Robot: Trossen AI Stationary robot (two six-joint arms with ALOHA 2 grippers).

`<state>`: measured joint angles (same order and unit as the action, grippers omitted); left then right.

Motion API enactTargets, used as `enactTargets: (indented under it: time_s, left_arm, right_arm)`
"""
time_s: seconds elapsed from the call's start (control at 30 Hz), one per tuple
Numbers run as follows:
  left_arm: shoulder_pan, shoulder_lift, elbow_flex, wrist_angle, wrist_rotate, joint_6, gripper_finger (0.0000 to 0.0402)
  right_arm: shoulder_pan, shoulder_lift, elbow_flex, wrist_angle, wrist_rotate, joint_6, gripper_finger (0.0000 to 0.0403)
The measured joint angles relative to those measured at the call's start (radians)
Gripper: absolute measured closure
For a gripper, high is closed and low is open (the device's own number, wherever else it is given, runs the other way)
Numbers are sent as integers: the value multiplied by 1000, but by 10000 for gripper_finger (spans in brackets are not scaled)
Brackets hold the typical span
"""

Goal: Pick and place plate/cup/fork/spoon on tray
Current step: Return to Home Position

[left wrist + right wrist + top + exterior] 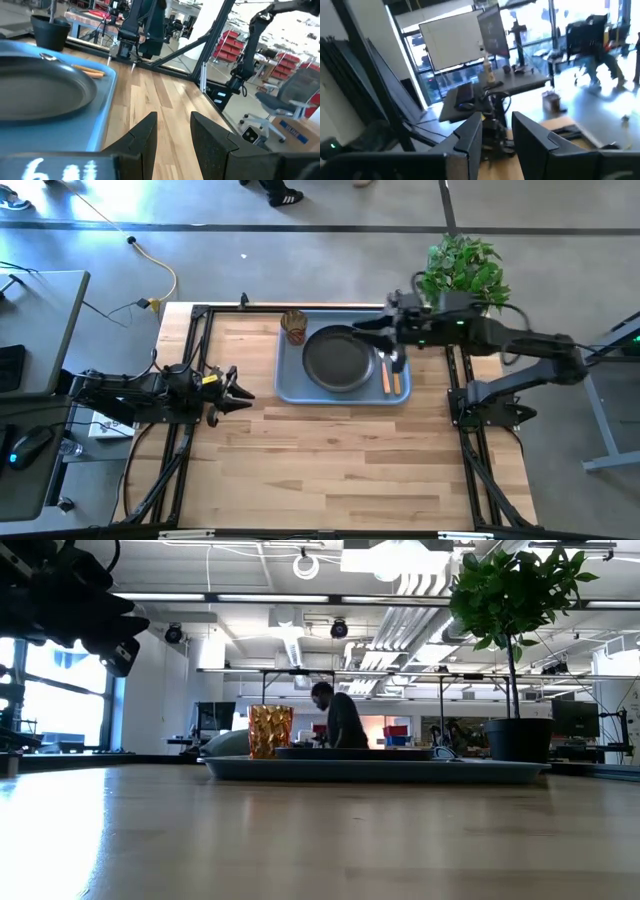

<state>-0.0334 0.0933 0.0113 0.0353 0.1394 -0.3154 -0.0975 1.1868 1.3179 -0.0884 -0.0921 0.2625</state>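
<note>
The blue-grey tray lies at the far middle of the table. On it rest the dark plate, the amber cup upright in its far left corner, and the orange-handled fork and the spoon along its right side. The left wrist view also shows the tray, plate, fork and spoon. My right gripper is open and empty, level over the tray's far right part. My left gripper is open and empty, left of the tray.
A potted plant stands at the table's far right corner, behind my right arm; its pot shows in the low view. Bare wood spreads from the tray to the near edge. A person is in the room behind.
</note>
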Motion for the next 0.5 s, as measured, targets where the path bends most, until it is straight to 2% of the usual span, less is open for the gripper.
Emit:
enactTargets:
  time_s: [0.17, 0.3, 0.37, 0.5]
  left_arm:
    - [0, 0, 0, 0, 0, 30, 296]
    - [0, 0, 0, 0, 0, 30, 296]
    - [0, 0, 0, 0, 0, 30, 296]
    - [0, 0, 0, 0, 0, 31, 296]
  right_arm:
    - [0, -155, -150, -10, 60, -96, 304]
    - [0, -279, -362, 27, 253, -86, 304]
    - [-1, -336, -467, 65, 316, -60, 304]
    - [0, -461, -655, 149, 330, -53, 304]
